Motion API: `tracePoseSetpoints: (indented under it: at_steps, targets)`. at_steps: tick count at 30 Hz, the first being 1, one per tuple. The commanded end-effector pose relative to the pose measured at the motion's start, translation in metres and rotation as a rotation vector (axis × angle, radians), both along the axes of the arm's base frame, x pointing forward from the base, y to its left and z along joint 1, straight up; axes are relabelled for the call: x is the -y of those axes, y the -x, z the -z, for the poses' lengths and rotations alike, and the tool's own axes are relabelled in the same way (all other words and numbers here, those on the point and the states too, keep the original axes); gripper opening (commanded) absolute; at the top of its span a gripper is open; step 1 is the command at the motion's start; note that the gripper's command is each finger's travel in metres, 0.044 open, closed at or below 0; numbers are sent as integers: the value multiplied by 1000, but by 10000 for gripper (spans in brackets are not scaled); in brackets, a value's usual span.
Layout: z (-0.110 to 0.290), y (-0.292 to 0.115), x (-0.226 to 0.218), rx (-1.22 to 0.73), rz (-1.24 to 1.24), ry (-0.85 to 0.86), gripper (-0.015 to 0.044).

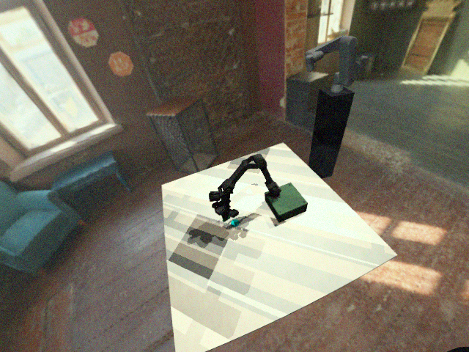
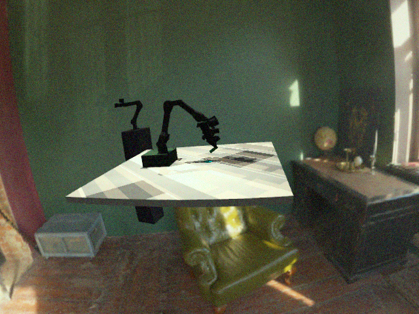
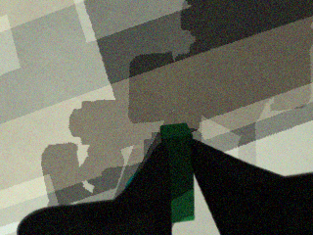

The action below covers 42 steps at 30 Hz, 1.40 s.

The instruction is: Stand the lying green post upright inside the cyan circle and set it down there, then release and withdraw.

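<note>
My gripper [image 1: 226,213] [image 2: 212,144] [image 3: 176,148] is shut on the green post [image 1: 226,219] [image 2: 213,148] [image 3: 177,133]. The post sticks out beyond the fingertips and hangs a little above the table [image 1: 303,265] [image 2: 203,186], tilted rather than plumb. The cyan circle [image 1: 235,222] [image 2: 208,161] is a small flat disc on the table just beside and below the post's free end. In the wrist view only a thin cyan sliver [image 3: 130,181] shows at the edge of the left finger; the rest of the circle is hidden by the gripper.
The arm's green base block [image 1: 287,204] [image 2: 158,157] stands on the table behind the circle. A second grey arm on a black pedestal [image 1: 330,128] [image 2: 135,142] stands beyond the table's far corner. The table top bears a grey patchwork pattern and arm shadows.
</note>
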<state>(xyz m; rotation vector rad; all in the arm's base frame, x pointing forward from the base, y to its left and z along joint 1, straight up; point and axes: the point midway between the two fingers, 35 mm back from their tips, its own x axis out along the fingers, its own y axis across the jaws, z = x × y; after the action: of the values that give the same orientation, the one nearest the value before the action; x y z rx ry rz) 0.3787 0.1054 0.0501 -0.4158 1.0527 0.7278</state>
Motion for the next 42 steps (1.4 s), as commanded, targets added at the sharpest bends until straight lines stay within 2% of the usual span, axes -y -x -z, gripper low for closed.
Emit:
tracePoseSetpoints:
  at_steps: [1,42]
  targets:
    - [4,-1,1,6,13,-27,23]
    - [14,-17,8,172,63,-259,23]
